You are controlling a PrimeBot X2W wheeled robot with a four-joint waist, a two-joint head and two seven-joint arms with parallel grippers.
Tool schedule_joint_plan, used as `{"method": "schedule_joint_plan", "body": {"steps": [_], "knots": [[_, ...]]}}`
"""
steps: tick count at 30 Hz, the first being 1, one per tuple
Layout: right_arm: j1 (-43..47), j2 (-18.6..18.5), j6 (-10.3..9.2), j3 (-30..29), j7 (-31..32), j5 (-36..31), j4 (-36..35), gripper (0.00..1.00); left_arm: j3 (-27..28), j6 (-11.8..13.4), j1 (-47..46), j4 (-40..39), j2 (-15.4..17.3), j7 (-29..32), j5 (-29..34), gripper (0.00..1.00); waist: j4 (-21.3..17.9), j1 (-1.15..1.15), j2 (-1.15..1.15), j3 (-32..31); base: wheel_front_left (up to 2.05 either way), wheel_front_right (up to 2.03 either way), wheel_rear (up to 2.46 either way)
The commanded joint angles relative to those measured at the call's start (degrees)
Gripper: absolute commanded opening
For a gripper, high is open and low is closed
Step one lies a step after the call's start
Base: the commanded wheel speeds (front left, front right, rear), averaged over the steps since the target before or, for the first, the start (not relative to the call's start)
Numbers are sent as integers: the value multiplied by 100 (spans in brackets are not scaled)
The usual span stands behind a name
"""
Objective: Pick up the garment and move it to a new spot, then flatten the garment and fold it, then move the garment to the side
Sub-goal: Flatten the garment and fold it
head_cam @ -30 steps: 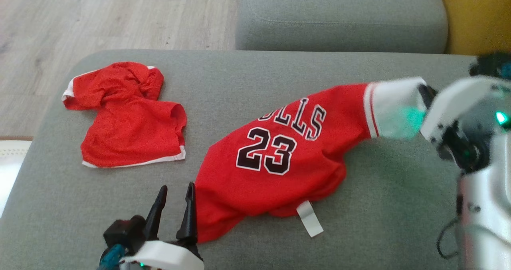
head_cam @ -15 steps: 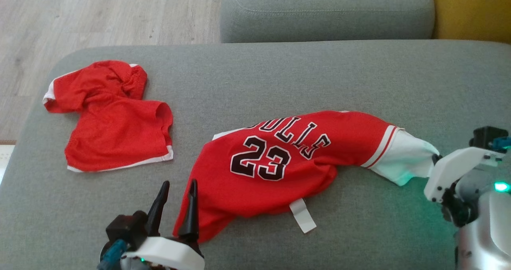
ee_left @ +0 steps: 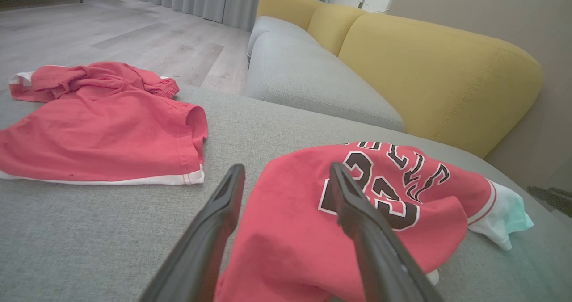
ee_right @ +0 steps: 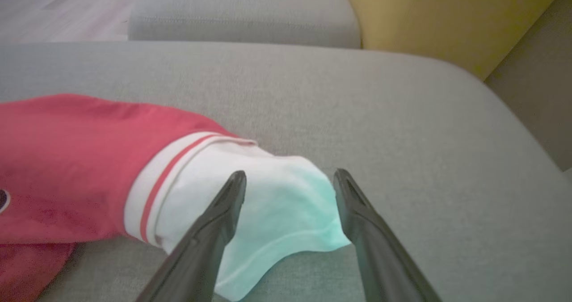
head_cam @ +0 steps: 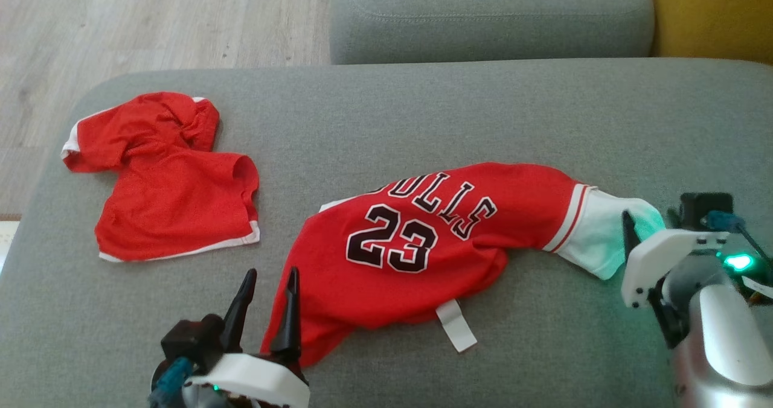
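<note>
Red jersey (head_cam: 423, 275) (black, white-edged lettering; white sleeve (head_cam: 595, 239)) on grey cushion (head_cam: 453, 112).

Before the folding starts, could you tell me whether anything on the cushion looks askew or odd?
The jersey lies rumpled and skewed, its white sleeve stretched sideways and a white tag poking out at its lower edge.

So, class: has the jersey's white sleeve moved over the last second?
Yes. Against the red shorts, the white sleeve has dropped down the head view, away from the back cushion, onto the seat.
</note>
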Motion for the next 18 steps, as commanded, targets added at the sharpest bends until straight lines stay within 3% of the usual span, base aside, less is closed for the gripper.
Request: {"method": "schedule_joint_plan", "body": {"steps": [1, 11, 18], "knots": [[-235, -87, -4, 163, -233, -142, -331, 100, 142, -16, -198, -185, -26, -71, 43, 100, -3, 0, 0, -15, 0, 0, 0], [633, 18, -4, -42, -1503, -365, -1606, 100, 237, -47, -111, -214, -26, -71, 133, 100, -4, 0, 0, -71, 0, 0, 0], [1525, 26, -4, 75, -2792, 76, -2082, 100, 315, -91, -46, -226, -26, -71, 182, 100, 8, 0, 0, -59, 0, 0, 0]]}}
